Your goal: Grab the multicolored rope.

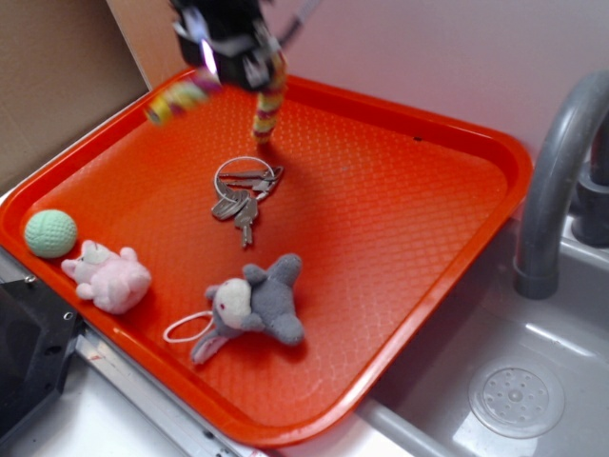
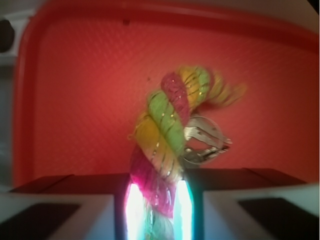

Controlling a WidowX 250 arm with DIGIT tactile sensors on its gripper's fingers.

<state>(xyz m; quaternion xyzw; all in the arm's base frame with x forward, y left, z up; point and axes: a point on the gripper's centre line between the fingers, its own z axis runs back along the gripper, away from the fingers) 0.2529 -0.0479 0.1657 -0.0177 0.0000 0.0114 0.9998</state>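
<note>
In the exterior view the gripper (image 1: 238, 59) hangs above the far edge of the orange tray (image 1: 409, 228), clamped on the multicolored rope (image 1: 269, 103); one end of the rope droops toward the tray just beyond the key ring (image 1: 244, 190), the other sticks out to the side, away from it. The rope looks lifted clear of the tray surface apart perhaps from the drooping tip, where I cannot tell whether it touches. Nearer the camera than the key ring lie the grey plush toy (image 1: 259, 303), the pink plush toy (image 1: 108, 276) and the green ball (image 1: 50, 232), all untouched. In the wrist view the rope is pinched between the two fingers (image 2: 134, 210), curling up in front of the key ring. The grab looks done; only holding it firm seems left.
</note>
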